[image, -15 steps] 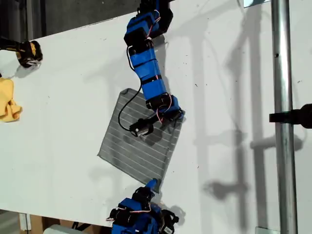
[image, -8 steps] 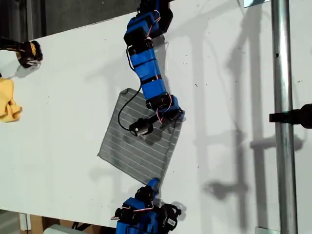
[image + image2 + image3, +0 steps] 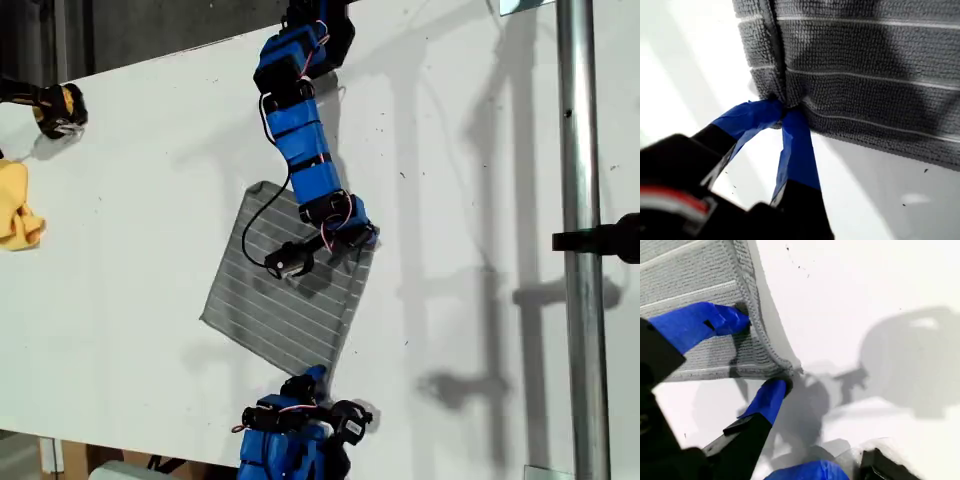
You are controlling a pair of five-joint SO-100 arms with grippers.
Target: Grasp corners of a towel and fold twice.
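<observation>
The white surface (image 3: pixel 480 150) stretches beyond and around both of my end effectors, and the grey striped towel (image 3: pixel 280 300) lies spread flat on it between them, turned at an angle. My first end effector (image 3: pixel 362 238) hangs over the towel corner nearest the exterior view's right, at the end of the long blue arm (image 3: pixel 295 120) that crosses above the cloth. In its wrist view my second end effector (image 3: pixel 762 355) is spread wide around the towel's lowest corner in the exterior view: one finger (image 3: pixel 715 320) rests on top of the cloth just inside the hem, the other finger (image 3: pixel 767 395) is by the corner's tip. My first end effector (image 3: pixel 316 376) meets the towel's corner nearest the exterior view's right; seen close, my first end effector (image 3: pixel 785 112) is pressed together, pinching a small bunch of cloth at that corner (image 3: pixel 771 95). A small yellow cloth (image 3: pixel 18 205) lies well apart from both end effectors.
</observation>
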